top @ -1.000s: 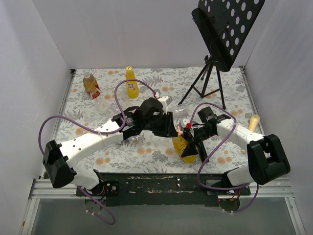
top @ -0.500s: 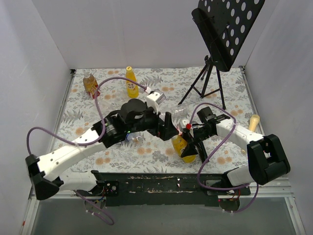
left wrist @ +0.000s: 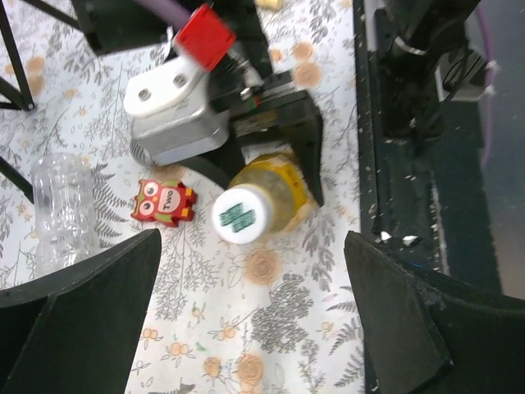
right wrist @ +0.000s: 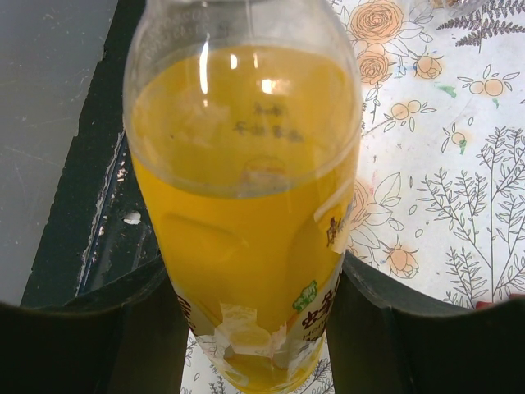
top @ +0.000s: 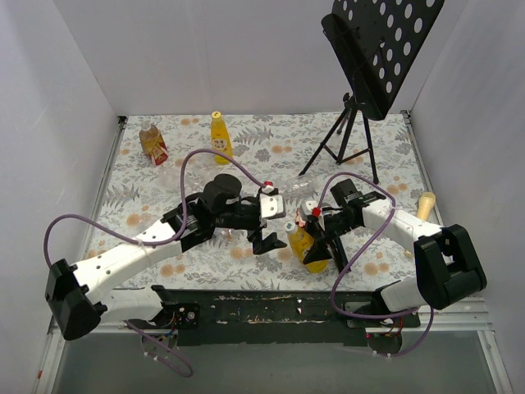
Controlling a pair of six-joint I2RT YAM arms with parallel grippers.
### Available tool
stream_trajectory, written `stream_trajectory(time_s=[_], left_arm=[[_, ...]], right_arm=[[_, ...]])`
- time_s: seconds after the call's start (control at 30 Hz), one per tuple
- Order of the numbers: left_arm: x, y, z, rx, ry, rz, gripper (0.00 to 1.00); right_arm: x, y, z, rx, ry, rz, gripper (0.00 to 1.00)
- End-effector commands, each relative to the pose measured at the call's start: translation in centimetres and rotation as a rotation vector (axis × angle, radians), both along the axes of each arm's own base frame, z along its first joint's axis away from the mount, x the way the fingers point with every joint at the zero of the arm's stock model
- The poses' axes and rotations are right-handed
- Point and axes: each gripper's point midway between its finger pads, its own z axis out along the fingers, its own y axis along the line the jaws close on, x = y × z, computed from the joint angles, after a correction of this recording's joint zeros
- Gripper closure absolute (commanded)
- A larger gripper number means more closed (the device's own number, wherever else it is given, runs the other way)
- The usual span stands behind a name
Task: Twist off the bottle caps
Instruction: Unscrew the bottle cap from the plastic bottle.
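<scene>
A tall yellow juice bottle (top: 307,249) stands tilted near the table's front, and my right gripper (top: 318,240) is shut on its body. In the right wrist view the bottle (right wrist: 246,205) fills the gap between both fingers (right wrist: 90,328). Its white bottle cap (left wrist: 240,215) with a green mark sits on the neck, seen from above. My left gripper (left wrist: 246,328) hangs open just short of that cap, with nothing between its fingers (left wrist: 82,312). From the top view the left gripper (top: 275,230) sits just left of the cap (top: 290,227).
A second yellow bottle (top: 220,139), a squat brown bottle (top: 152,144) and clear bottles (top: 175,174) stand at the back left. Another clear bottle (left wrist: 57,209) and a red owl figure (left wrist: 163,202) lie near the held bottle. A music stand's tripod (top: 349,139) rises at the back right.
My left gripper has opened and turned. The right gripper and its bottle have stayed put.
</scene>
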Motion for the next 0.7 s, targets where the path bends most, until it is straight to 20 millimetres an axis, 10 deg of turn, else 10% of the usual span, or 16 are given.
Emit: stream_trajectory(time_s=[0.0, 0.67], left_arm=[[1.4, -1.0, 1.4, -0.056, -0.071, -0.086, 0.07], [1.6, -2.5, -0.2, -0.048, 0.078, -0.158, 0.43]], right_arm=[[0.5, 0.5, 0.8, 0.025, -0.033, 0.02, 0.85], [0.4, 0.5, 0.8, 0.025, -0.037, 0.022, 0.85]])
